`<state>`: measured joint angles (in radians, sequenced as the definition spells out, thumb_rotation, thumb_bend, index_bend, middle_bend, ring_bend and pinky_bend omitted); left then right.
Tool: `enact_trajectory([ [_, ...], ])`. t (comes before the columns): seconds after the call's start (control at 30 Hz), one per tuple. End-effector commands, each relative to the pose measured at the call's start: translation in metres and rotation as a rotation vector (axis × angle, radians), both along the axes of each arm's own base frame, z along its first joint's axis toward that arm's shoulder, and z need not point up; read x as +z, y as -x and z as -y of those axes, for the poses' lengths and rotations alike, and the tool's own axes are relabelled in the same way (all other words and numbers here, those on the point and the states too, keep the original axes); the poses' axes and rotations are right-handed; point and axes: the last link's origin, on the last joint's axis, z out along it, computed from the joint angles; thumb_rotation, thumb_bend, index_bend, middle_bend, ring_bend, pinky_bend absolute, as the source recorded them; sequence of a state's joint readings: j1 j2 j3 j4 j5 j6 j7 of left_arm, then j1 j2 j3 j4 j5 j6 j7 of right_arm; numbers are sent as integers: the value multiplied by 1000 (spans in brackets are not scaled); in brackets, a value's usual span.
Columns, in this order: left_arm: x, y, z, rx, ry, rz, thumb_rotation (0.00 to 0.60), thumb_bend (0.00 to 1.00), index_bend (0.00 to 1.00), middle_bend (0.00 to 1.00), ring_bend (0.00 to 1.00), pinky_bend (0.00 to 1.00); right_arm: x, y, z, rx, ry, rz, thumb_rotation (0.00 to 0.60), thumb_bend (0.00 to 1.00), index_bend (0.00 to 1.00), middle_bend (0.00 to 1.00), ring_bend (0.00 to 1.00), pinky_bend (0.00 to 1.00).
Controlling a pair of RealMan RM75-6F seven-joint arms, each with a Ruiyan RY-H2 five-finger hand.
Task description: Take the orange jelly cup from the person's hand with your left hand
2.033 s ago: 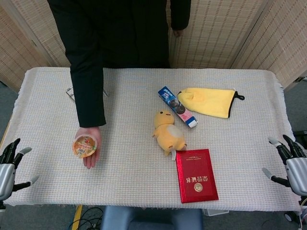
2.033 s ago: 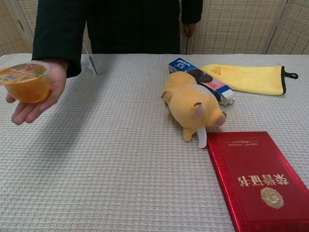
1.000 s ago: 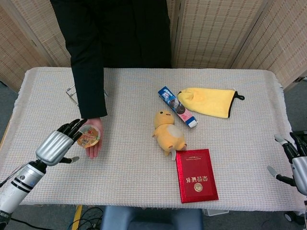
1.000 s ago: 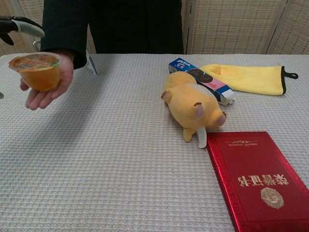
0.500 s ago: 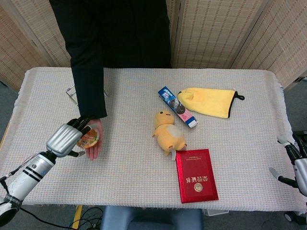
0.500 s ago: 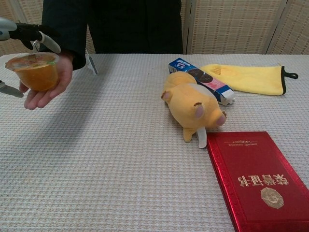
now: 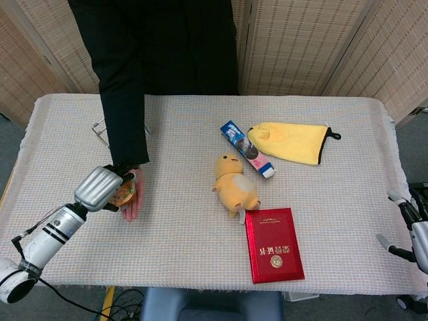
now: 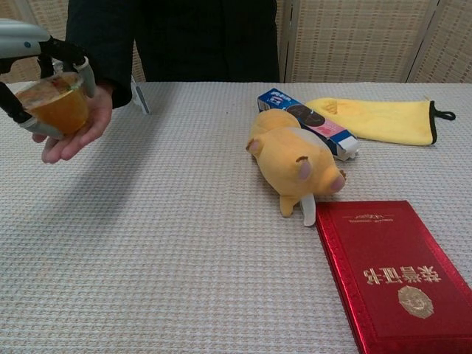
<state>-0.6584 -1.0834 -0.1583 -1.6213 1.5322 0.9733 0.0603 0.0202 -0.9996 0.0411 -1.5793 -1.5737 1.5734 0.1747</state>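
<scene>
The orange jelly cup [image 7: 125,194] [image 8: 60,109] lies tilted in the person's upturned palm [image 7: 134,198] [image 8: 77,138] over the table's left side. My left hand [image 7: 99,188] [image 8: 29,37] comes in from the left and grips the cup. Its fingers [image 8: 86,75] curl over the far rim and its thumb presses the near side. In the head view my hand hides most of the cup. My right hand [image 7: 414,231] hangs off the table's right edge with its fingers apart, holding nothing.
A yellow plush chick [image 7: 235,183] lies mid-table, with a red booklet [image 7: 273,244] in front of it. Behind it are a blue cookie box [image 7: 247,148] and a yellow cloth [image 7: 291,142]. A small metal stand [image 7: 100,128] sits by the person's sleeve.
My left hand moved in from the table's left edge, reached over to the person's palm and closed its fingers around the cup, which has tilted. My right hand drew slightly back.
</scene>
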Motion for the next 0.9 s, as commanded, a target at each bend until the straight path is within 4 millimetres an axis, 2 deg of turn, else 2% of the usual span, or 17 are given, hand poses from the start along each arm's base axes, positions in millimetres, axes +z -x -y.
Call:
enact_trajectory([
  [0.03, -1, 2, -5, -69, -57, 57, 600, 293, 613, 541, 553, 844, 0, 0, 0, 1, -1, 0, 600, 204, 98, 217, 70, 129],
  [0.1, 1, 6, -4, -76, -64, 75, 600, 293, 634, 603, 608, 904, 0, -1, 0, 4, 1, 1, 600, 204, 99, 217, 70, 129],
  [0.2, 8, 9, 0, -86, -70, 90, 600, 294, 638, 624, 628, 924, 0, -1, 0, 6, 0, 1, 600, 205, 99, 217, 70, 129],
  [0.33, 20, 12, 18, -109, -82, 90, 600, 294, 638, 624, 628, 927, 0, -2, 0, 10, 1, 3, 600, 205, 98, 217, 70, 129],
  [0.47, 21, 16, 42, -121, -58, 65, 600, 293, 638, 624, 626, 927, 0, -2, -1, 10, 0, 2, 600, 204, 99, 217, 70, 129],
  [0.6, 10, 19, 63, -136, -5, 29, 600, 294, 637, 624, 619, 915, -1, -1, 0, 9, -3, 4, 600, 205, 98, 217, 70, 129],
  [0.73, -12, 19, 82, -197, 66, -23, 600, 294, 638, 624, 618, 888, -3, -2, 1, 12, -9, 3, 600, 204, 99, 217, 70, 129],
  [0.9, -35, 15, 92, -287, 105, -60, 600, 293, 637, 624, 618, 887, -2, -4, 0, 14, -7, 0, 600, 204, 98, 217, 70, 129],
])
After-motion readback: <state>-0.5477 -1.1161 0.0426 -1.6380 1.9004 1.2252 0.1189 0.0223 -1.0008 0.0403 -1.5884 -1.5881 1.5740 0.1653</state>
